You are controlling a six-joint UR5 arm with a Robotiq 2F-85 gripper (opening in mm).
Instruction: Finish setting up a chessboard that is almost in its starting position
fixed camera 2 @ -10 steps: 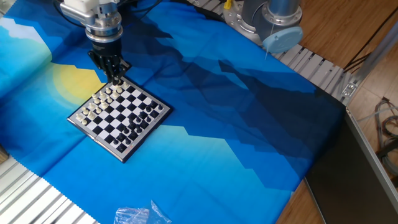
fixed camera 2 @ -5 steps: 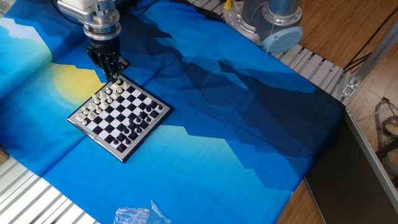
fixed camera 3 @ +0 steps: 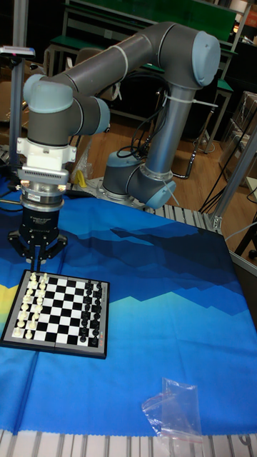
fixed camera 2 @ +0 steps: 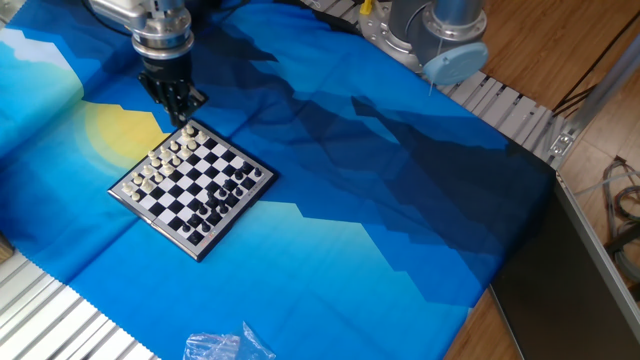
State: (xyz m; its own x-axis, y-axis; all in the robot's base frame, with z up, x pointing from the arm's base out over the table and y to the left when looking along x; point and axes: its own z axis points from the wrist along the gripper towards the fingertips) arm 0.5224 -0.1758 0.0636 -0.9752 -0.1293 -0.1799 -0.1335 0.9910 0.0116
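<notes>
Gripper [fixed camera 3: 38, 269] hangs over the chessboard's [fixed camera 3: 61, 309] cream-side far corner — whether its jaws hold anything, I cannot tell.

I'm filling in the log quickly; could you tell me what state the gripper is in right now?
Gripper: above the chessboard's cream-piece corner, fingers close together; whether they are shut or hold a piece cannot be told.

text: none legible | labels: none | brands: none | numbers: none | signs: none | both views checked
</notes>
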